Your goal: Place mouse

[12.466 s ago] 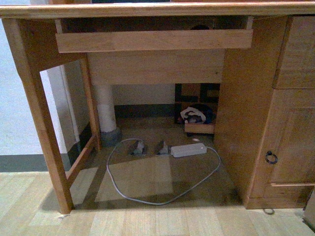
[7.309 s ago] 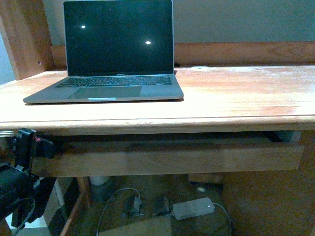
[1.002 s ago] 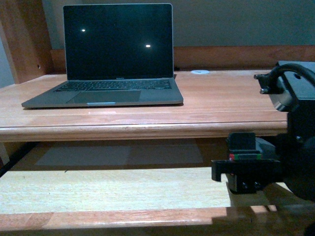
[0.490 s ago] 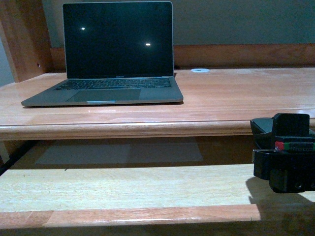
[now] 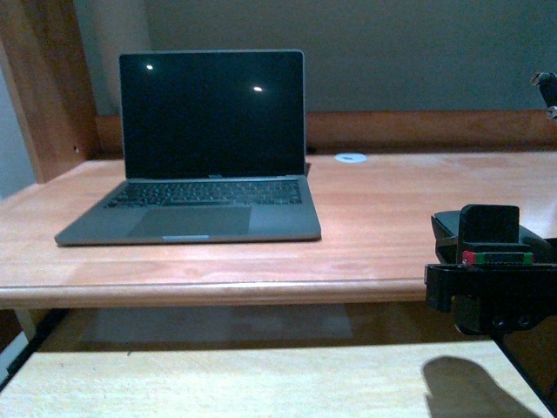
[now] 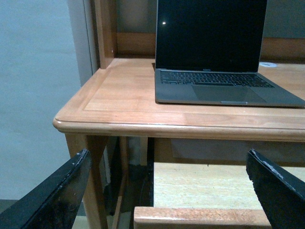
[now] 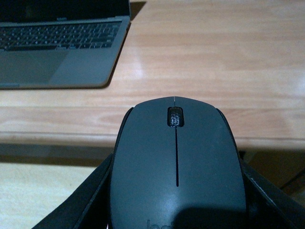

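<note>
The mouse (image 7: 176, 167) is dark grey and domed, with a scroll wheel, and it fills the right wrist view. My right gripper (image 7: 176, 202) is shut on it, one black finger (image 7: 78, 207) on each side. In the front view the right gripper (image 5: 489, 252) hangs at the desk's front edge on the right, with the mouse (image 5: 446, 228) showing as a dark edge just over the desktop (image 5: 374, 235). My left gripper (image 6: 167, 191) is open and empty. It is low in front of the desk's left corner, with a finger (image 6: 57, 195) at each side of the view.
An open grey laptop (image 5: 213, 165) with a dark screen stands on the left half of the desktop. A small white disc (image 5: 351, 158) lies by the back board. A pale pulled-out tray (image 5: 218, 383) lies under the desk edge. A wooden upright (image 5: 39, 87) borders the left.
The front view has risen, so the desktop and laptop sit lower in the picture. My right gripper with the mouse has come up from below the desk edge to desktop level.
</note>
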You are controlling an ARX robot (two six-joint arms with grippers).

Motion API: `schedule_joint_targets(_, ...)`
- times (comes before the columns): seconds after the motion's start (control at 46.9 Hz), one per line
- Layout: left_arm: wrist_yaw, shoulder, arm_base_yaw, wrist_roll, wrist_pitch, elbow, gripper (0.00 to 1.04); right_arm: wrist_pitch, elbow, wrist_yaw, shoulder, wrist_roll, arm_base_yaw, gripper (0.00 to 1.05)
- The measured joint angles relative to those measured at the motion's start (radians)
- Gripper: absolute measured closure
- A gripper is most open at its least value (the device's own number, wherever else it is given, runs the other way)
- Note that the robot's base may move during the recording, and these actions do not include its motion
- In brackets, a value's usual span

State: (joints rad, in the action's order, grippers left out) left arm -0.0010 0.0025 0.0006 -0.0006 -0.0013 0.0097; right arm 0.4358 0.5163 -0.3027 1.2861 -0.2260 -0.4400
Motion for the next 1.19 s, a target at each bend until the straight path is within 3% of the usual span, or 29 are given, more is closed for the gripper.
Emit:
schedule_joint_targets(0.192,0.0,0.0,0.0,0.0,0.0,0.0,0.07,0.042,0.061,-0.006,0.082,0.002,0.018,0.41)
schedule_joint_targets(0.426,0.0,0.0,0.0,0.0,-0.001,0.0,0.07,0.09,0.275,-0.033,0.355,0.021,0.037,0.41)
schedule_joint_targets(0.831,0.0,0.0,0.0,0.0,-0.002,0.0,0.07,0.087,0.277,-0.029,0.373,0.028,0.046,0.41)
schedule_joint_targets(1.193,0.0,0.0,0.0,0.0,-0.001,0.0,0.07,0.05,0.406,-0.003,0.588,0.022,0.163,0.41)
